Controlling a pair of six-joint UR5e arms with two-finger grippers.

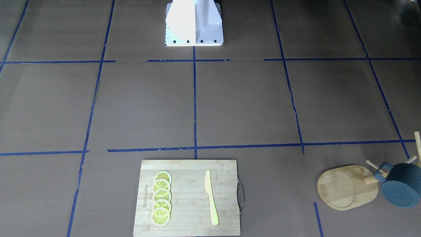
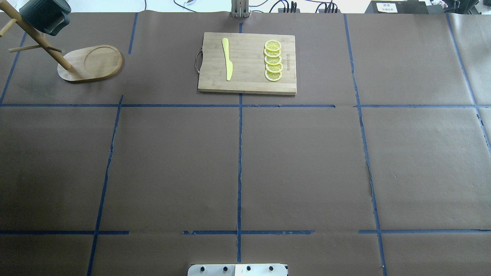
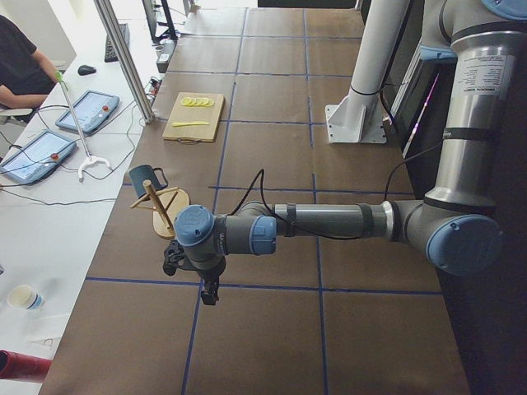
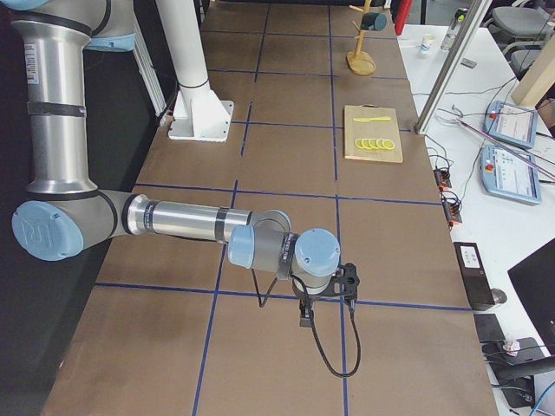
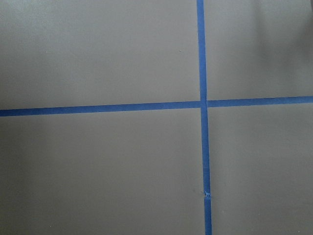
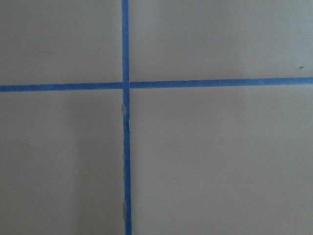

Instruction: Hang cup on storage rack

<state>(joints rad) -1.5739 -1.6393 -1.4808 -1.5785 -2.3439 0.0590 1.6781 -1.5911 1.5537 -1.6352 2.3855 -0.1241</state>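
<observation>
The table (image 2: 307, 161) is lying under brown paper gridded with blue tape (image 2: 239, 165), and its whole middle is showing bare. The left arm (image 3: 329, 220) is hovering well above the table's left end. The right arm (image 4: 182, 221) is doing the same over the right end. Both are hanging well apart from everything else on the table.

The board (image 2: 247, 82) is sitting at the far edge, in the centre, and is carrying a yellow knife (image 2: 227, 59) and a row of lemon slices (image 2: 273, 61). The rack (image 2: 90, 63) is standing at the far left corner, near the edges and well apart from the board. The cup (image 1: 401, 189) is hanging on the rack with its handle looped over an upper peg and its flat bottom facing the operators' side.

The left gripper (image 3: 210, 292) and right gripper (image 4: 305, 316) are pointing down over tape crossings. Their fingers are apart.
</observation>
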